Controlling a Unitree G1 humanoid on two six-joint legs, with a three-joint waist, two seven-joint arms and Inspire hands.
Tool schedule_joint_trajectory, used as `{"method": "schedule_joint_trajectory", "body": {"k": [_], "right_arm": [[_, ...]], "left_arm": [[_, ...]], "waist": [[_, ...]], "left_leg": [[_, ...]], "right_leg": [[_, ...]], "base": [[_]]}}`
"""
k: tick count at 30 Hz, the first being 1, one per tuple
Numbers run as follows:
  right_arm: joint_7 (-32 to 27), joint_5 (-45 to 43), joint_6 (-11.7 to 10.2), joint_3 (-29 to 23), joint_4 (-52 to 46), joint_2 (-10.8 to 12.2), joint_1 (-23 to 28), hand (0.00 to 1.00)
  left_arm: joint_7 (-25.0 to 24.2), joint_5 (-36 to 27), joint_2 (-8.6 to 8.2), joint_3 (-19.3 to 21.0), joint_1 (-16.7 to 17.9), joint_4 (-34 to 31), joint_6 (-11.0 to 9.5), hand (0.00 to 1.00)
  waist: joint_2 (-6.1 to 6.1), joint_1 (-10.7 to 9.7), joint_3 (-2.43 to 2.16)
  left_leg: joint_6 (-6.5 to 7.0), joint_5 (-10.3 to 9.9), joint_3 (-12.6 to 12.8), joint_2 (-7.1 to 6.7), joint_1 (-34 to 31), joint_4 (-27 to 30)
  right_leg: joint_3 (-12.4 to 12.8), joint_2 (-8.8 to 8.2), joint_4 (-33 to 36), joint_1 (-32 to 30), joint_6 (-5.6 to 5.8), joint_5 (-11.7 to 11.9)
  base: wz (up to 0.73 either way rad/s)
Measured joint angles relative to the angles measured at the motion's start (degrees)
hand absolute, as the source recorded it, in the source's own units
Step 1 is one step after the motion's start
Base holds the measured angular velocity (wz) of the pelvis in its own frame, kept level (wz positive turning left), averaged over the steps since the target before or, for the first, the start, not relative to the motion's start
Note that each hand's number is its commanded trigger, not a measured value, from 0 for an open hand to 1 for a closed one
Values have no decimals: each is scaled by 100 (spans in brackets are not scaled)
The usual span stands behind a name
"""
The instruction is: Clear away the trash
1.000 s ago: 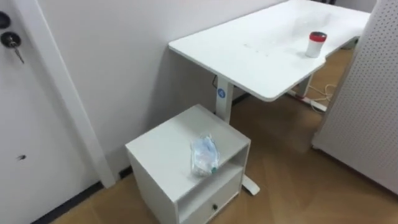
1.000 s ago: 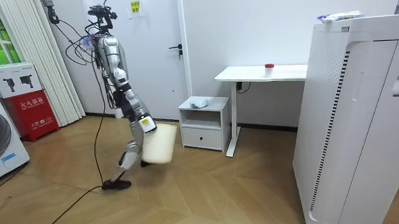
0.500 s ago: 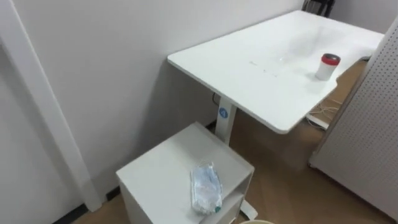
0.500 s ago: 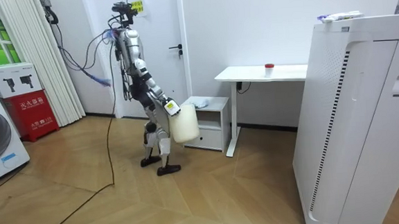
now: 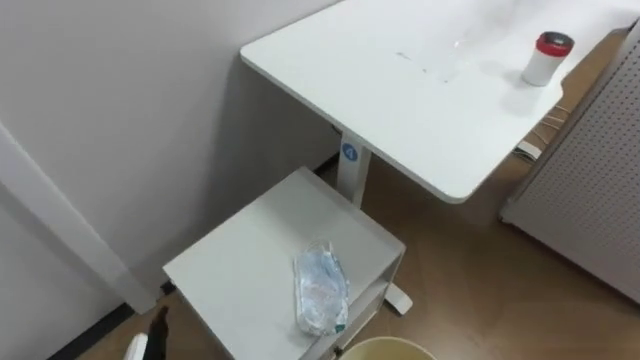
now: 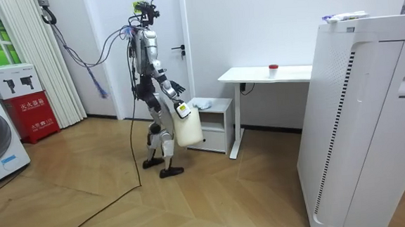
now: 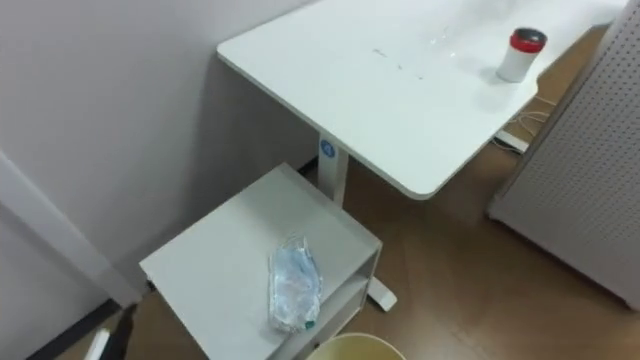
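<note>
Garbage wrapper [image 5: 322,290] lies on white cabinet [image 5: 235,265], desk [image 5: 400,90] just beside.
My right hand [image 6: 180,109] at bin [image 6: 188,127]; grip too small to tell.

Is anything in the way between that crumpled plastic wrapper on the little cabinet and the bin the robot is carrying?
Nothing visible does. The plastic wrapper lies in the open on top of the cabinet, near its front edge, and the rim of the bin shows just below that edge. The desk stands off to the side.
</note>
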Motion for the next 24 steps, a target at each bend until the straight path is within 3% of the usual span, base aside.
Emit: {"method": "schedule_joint_trajectory", "body": {"k": [1, 5, 7, 11, 12, 13, 14, 15, 16, 18, 24], "right_arm": [[-14, 10, -2, 74, 11, 6, -81, 100], [-109, 9, -61, 239, 17, 38, -277, 100], [-145, 25, -126, 399, -7, 49, -329, 100], [-184, 54, -168, 471, -46, 48, -469, 100], [-229, 54, -158, 535, -87, 44, -538, 100], [-261, 52, -154, 583, -131, 66, -563, 100], [-280, 53, -156, 589, -143, 103, -573, 100], [-303, 74, -172, 580, -179, 141, -565, 100], [-322, 118, -171, 570, -287, 177, -559, 100], [-299, 223, -164, 576, -399, 154, -571, 100], [-237, 382, -120, 660, -459, 194, -552, 100]], "left_arm": [[87, 0, 7, -39, -192, 95, -15, 0], [306, 9, 25, -160, -383, 193, -38, 0], [522, 1, 40, -224, -452, 194, -164, 0], [787, 14, 136, -548, -732, 195, -258, 0], [829, 21, 141, -643, -815, 196, -261, 0], [833, 16, 142, -703, -888, 216, -272, 0], [837, 14, 141, -723, -949, 253, -286, 0], [842, 14, 152, -761, -1070, 297, -329, 0], [892, 15, 227, -885, -1196, 290, -366, 0], [1077, 26, 248, -1006, -1287, 291, -374, 0], [1544, 22, 257, -1107, -1328, 293, -383, 0]], "waist": [[16, -5, 30], [93, -64, 85], [157, -141, 124], [178, -217, 159], [207, -269, 180], [209, -331, 230], [187, -345, 283], [239, -424, 315], [184, -413, 328], [96, -402, 319], [133, -514, 330]], "left_leg": [[0, 0, 15, -5, -170, 9], [0, 0, 99, 26, -614, 301], [0, 0, 120, 50, -795, 406], [0, 0, 161, 40, -1128, 451], [-1, 0, 217, 82, -1328, 706], [-77, 40, 244, 172, -1658, 1302], [-196, -2, 236, 232, -1840, 1515], [-309, 132, 40, 381, -2080, 1123], [-78, 102, 151, 513, -2213, 1129], [-27, 92, 310, 523, -2361, 1223], [-1, 67, 404, 515, -2480, 1379]], "right_leg": [[-19, -9, 45, -200, -8, 21], [101, 15, 69, -546, -25, 59], [134, 31, 136, -717, -26, 66], [160, 15, 329, -1142, -41, 74], [214, 7, 327, -1202, -51, 81], [364, 12, 346, -1207, -54, 88], [482, 23, 386, -1205, -49, 91], [569, 110, 532, -1305, -23, 77], [607, 149, 812, -1520, 73, -37], [499, 111, 927, -1727, 85, -56], [440, 49, 1140, -1943, 41, -18]], "base": [[0], [-13], [-7], [0], [0], [4], [14], [11], [6], [-15], [-10]]}}
